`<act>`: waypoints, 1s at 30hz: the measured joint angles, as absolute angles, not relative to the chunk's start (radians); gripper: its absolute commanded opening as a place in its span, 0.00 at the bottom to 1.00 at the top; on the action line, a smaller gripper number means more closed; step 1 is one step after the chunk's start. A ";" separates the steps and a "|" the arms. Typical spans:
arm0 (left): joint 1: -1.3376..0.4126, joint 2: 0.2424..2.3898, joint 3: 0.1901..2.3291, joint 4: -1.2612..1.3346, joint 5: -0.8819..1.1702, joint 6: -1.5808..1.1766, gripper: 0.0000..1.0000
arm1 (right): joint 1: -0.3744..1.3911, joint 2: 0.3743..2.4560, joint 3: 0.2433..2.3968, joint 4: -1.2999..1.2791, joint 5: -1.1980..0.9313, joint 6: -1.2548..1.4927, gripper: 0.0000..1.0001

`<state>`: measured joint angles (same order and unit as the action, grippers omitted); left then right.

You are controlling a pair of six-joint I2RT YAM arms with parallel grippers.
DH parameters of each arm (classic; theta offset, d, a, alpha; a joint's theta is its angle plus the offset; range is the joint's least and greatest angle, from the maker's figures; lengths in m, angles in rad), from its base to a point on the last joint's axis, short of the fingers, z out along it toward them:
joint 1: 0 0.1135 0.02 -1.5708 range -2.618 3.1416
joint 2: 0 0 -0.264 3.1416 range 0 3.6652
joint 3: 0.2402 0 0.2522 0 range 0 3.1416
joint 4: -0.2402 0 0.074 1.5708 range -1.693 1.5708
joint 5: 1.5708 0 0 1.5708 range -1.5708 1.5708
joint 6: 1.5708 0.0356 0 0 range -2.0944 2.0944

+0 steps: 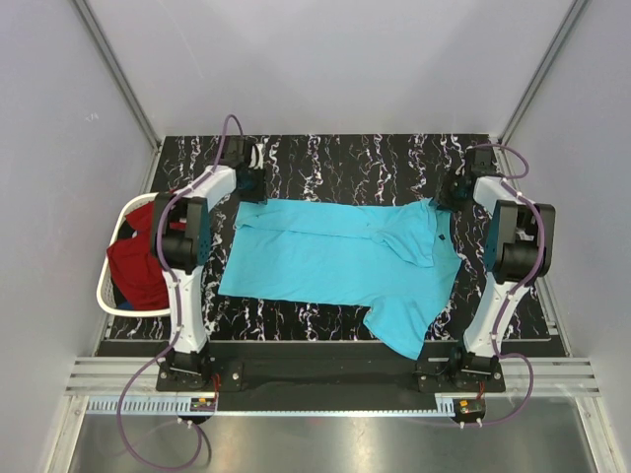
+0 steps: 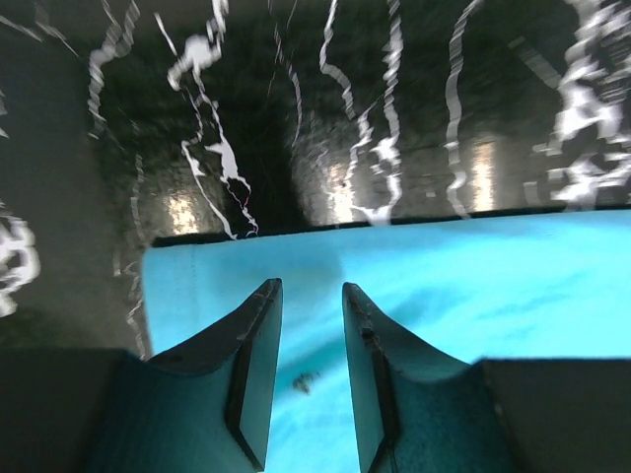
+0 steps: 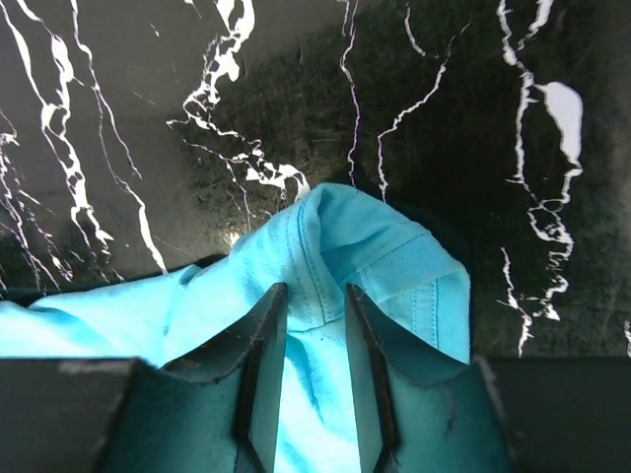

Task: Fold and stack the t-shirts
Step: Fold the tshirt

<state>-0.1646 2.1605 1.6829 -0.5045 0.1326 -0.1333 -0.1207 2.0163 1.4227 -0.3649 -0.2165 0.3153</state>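
Turquoise t-shirt [image 1: 335, 261] spread on the table [image 1: 335, 158]; left gripper [image 2: 311, 288], fingers apart, over its far-left corner; right gripper [image 3: 315, 288] at the far sleeve, grip unclear.

from here i see a black, white-veined marble worktop [image 1: 335, 163] boxed in by plain pale grey walls [image 1: 325, 59].

A robot lab test cell: two arms [image 1: 187, 251] bolted to a base plate [image 1: 325, 372] at a black marbled table [image 1: 345, 158]; bare white walls [image 1: 325, 59] in aluminium framing [image 1: 116, 74]; purple cables [image 1: 231, 117] looping off the arms.
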 measured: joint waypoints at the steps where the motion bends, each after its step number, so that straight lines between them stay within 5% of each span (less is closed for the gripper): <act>1: -0.165 2.178 1.683 -0.508 0.133 -0.134 0.36 | -0.121 2.022 1.423 -0.365 -0.222 0.310 0.31; 3: -0.164 2.202 1.684 -0.513 0.134 -0.140 0.36 | -0.121 2.029 1.423 -0.364 -0.227 0.303 0.25; 5: -0.159 2.202 1.691 -0.512 0.135 -0.141 0.36 | -0.121 2.030 1.421 -0.364 -0.225 0.296 0.03; 6: -0.157 2.202 1.691 -0.516 0.135 -0.142 0.36 | -0.121 2.030 1.420 -0.361 -0.220 0.295 0.00; 30: -0.112 2.217 1.722 -0.567 0.136 -0.167 0.38 | -0.144 1.847 1.134 -0.183 -0.078 0.517 0.00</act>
